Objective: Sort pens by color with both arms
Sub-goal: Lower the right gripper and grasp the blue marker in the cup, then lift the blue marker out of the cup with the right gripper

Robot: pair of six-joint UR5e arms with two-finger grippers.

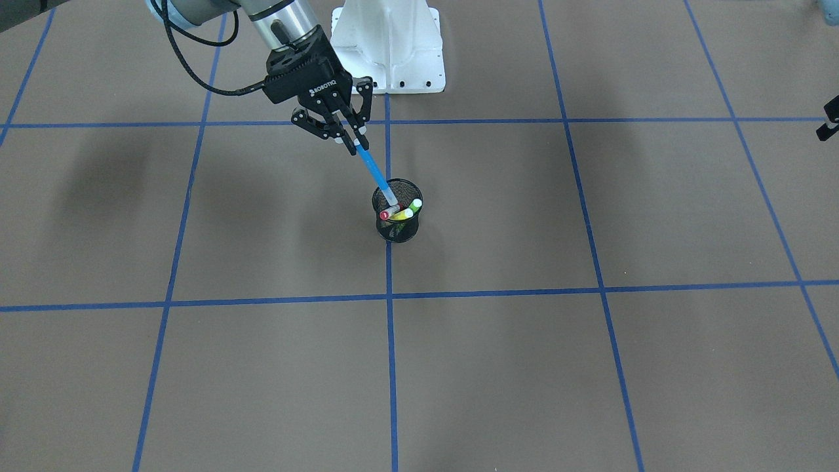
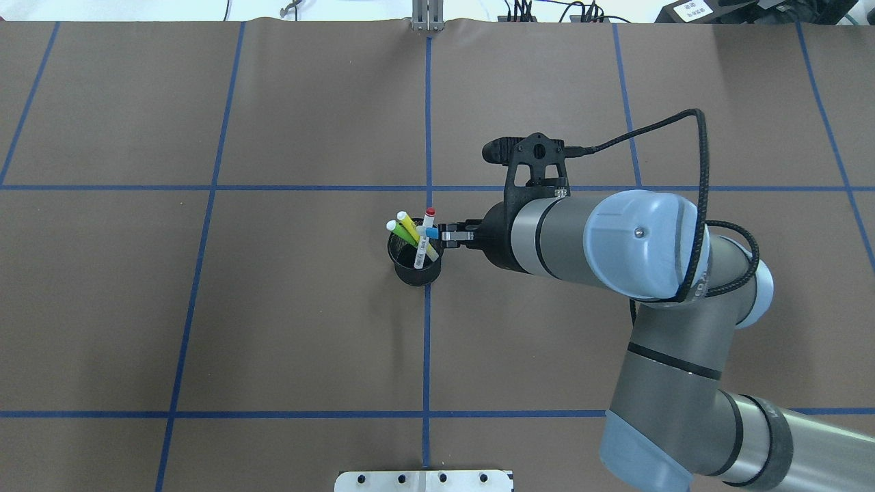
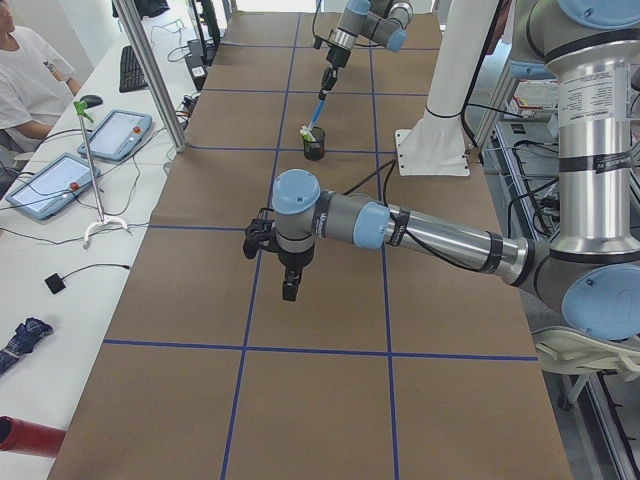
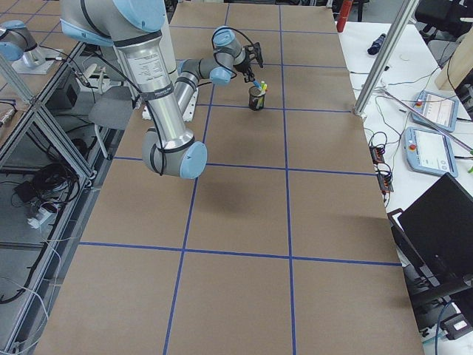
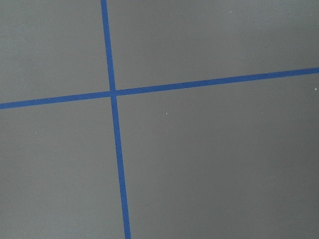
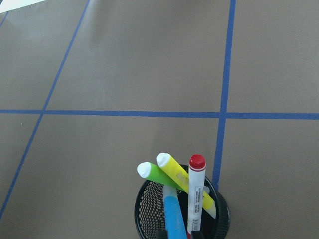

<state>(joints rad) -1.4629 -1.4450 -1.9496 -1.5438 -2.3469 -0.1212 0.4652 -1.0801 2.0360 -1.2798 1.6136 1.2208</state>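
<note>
Matte brown table (image 1: pixel 590 380), blue tape grid lines (image 1: pixel 392 367). Round black wire-mesh cup (image 6: pixel 149 209). Slim blue plastic pen (image 1: pixel 375 172), pale end. Slim lime green plastic pen (image 6: pixel 157 178) and slim yellow plastic pen (image 6: pixel 177 172), both white-tipped. Slim white labelled pen (image 6: pixel 196 194), red cap, dark print on label. Right jointed metal arm (image 2: pixel 547 232) silver-grey, light-blue joint caps; its black two-finger claw (image 1: pixel 351 141) has white lettering. White base mount (image 1: pixel 390 46).

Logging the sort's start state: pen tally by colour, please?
Blue pen: 1, gripped by the right gripper, lower end in the black mesh cup
Lime green pen: 1, in the cup
Yellow pen: 1, in the cup
Red-and-white pen: 1, in the cup
Total: 4 pens
</note>
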